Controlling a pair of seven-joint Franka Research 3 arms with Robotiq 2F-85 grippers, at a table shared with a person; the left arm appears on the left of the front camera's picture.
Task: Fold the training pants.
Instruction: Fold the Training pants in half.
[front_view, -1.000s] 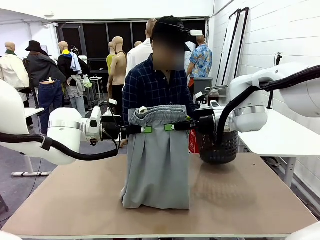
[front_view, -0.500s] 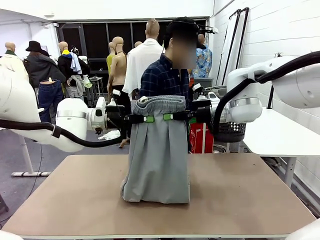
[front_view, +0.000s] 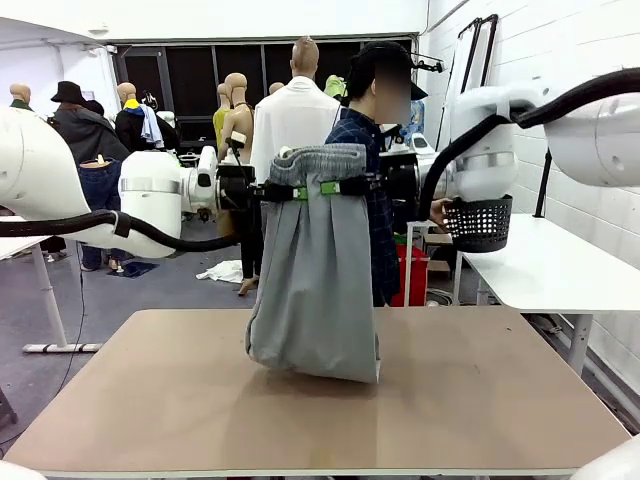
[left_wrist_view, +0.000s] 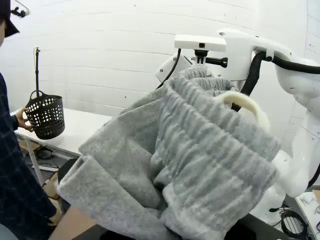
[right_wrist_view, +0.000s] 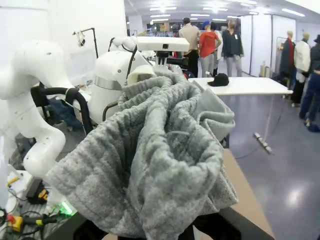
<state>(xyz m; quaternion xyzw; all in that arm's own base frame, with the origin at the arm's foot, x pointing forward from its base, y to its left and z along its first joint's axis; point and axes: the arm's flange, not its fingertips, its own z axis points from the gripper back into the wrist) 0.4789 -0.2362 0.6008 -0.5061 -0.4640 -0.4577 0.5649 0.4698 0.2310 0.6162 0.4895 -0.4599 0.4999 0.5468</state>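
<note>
We are holding the training pants (front_view: 315, 275) up over the middle of the table (front_view: 480, 400), long axis vertical, gathered waistband at the top and the leg ends hanging just above the tabletop. Our left gripper (front_view: 290, 191) is pinching one side of the waistband and our right gripper (front_view: 345, 187) the other, both clamped on the cloth. The soft grey jersey is bunching in ribbed folds up close and hanging in long pleats below.
</note>
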